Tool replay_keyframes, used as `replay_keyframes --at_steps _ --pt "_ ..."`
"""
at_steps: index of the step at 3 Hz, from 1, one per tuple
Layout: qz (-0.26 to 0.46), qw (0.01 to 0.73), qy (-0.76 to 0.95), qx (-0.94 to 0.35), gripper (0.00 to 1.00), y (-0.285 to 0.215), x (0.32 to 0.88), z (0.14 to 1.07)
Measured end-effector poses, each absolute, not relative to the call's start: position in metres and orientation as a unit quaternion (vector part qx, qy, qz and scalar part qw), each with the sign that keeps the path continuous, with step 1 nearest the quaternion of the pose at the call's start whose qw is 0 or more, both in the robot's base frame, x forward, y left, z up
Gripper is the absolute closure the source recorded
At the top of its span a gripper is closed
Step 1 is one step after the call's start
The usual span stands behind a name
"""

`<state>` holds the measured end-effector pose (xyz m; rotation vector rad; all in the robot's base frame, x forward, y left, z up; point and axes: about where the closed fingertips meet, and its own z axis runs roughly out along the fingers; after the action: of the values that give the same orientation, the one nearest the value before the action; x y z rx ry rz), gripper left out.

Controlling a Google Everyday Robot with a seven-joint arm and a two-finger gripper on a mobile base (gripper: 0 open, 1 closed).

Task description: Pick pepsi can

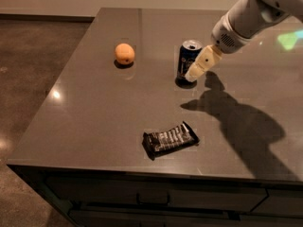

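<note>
Here, the can [186, 60] stands upright a little right of centre in the upper half of the frame, on the dark table [94, 117], its silver top facing up. The gripper [200, 65] sits right against the can's right side, angled down and to the left from the arm [246, 18], which enters from the upper right corner. Its pale tip overlaps the can's right edge, low on the body. Whether it is open or closed cannot be told from this view, nor whether it touches the can or only lies in front of it.

The step in hand looks like the final approach to the grasp. To do it well, the gripper should straddle the can so that it closes across the widest part of the body, near mid-height rather than at the rim. A push from one side alone could tip or slide an upright can on this smooth top, so the closing should be centred and slow. After that, a straight lift would keep the can from swinging.

Further out, an orange [124, 53] lies well to the can's left. A wrapper [170, 139] lies flat below the can, toward the front edge. Both are well apart from the can and should not interfere. The arm's shadow [241, 122] falls across the right part of the table.
</note>
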<state>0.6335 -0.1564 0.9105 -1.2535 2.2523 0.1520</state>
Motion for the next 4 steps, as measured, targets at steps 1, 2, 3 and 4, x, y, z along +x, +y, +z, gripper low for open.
replay_keyframes --at_steps 1,2,3,4 --pt "0.069 0.282 0.835 -0.468 0.0 -0.146 0.642 0.907" --pt "0.083 0.287 0.833 -0.467 0.08 -0.139 0.651 0.906" --pt "0.093 0.288 0.832 -0.465 0.23 -0.138 0.659 0.906" --pt "0.104 0.289 0.829 -0.467 0.47 -0.137 0.663 0.908"
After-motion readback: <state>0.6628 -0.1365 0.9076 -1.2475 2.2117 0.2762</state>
